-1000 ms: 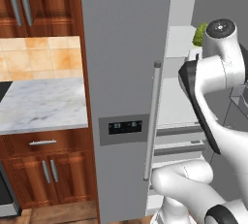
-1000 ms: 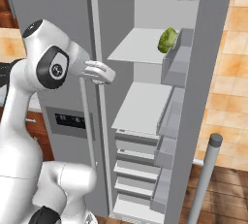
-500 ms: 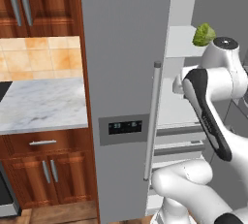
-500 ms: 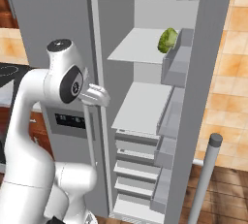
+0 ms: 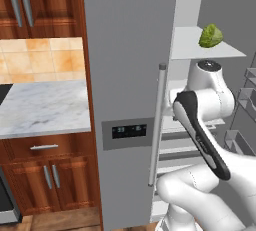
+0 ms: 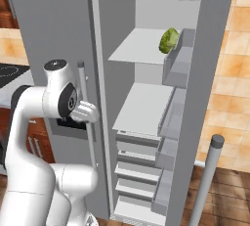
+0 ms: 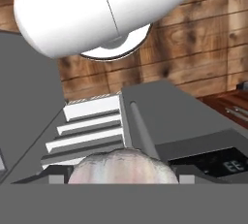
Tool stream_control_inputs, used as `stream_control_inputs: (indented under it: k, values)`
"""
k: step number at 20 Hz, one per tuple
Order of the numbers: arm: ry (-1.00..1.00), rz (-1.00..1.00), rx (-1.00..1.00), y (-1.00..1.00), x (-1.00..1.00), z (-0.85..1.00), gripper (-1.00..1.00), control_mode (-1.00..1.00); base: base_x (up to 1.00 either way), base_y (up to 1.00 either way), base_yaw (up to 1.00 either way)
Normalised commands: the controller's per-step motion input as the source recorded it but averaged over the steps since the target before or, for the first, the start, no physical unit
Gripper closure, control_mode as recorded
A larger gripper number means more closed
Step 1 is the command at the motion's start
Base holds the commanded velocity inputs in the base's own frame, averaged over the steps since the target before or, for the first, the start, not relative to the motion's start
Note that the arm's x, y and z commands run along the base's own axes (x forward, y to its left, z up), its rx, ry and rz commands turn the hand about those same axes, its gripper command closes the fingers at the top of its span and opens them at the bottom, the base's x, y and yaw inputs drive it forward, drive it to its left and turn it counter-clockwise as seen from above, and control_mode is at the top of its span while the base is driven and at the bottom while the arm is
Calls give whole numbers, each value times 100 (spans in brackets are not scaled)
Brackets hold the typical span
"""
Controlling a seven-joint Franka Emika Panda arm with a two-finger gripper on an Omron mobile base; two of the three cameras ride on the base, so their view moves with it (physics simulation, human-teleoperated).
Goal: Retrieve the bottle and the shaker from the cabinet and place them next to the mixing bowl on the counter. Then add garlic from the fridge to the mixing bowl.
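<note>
The garlic (image 7: pixel 121 166), a pale whitish-pink bulb, sat near the bottom edge of the hand view, right in the gripper (image 7: pixel 121 179), with a wide grey band of the gripper beneath it. The fingertips showed on either side of the bulb, so the jaws read as clamped on the garlic rather than standing free. Past it, the hand view looked down on the grey fridge (image 5: pixel 130 50), its white inner shelves stepping away like stairs, and on the wooden floor (image 7: pixel 193 48). In both base views the white arm (image 6: pixel 58 98) was folded up in front of the fridge, close to the long silver handle (image 5: pixel 156 125) and the small dark display panel (image 5: pixel 129 131). The right-hand compartment stood open, its door (image 6: pixel 207 73) swung wide. A green leafy vegetable (image 6: pixel 169 40) lay on the top shelf (image 6: pixel 139 46); the shelf below it was bare. To the left of the fridge ran the marble counter (image 5: pixel 42 107) over dark wood cabinets (image 5: pixel 45 175).
</note>
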Motion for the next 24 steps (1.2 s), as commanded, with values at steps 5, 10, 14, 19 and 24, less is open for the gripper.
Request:
stream_control_inputs:
  k: [5,10,14,19,24]
  values:
    - [0,0,0,7,0,-6,100,-100,0,0,0]
    - [0,1,0,15,-4,-1,100,100,-10,26,5]
    - [0,0,0,0,0,0,100,100,-18,94,29]
    - [0,0,0,0,0,0,100,100,-4,100,59]
    - [0,0,0,0,0,0,100,100,0,98,80]
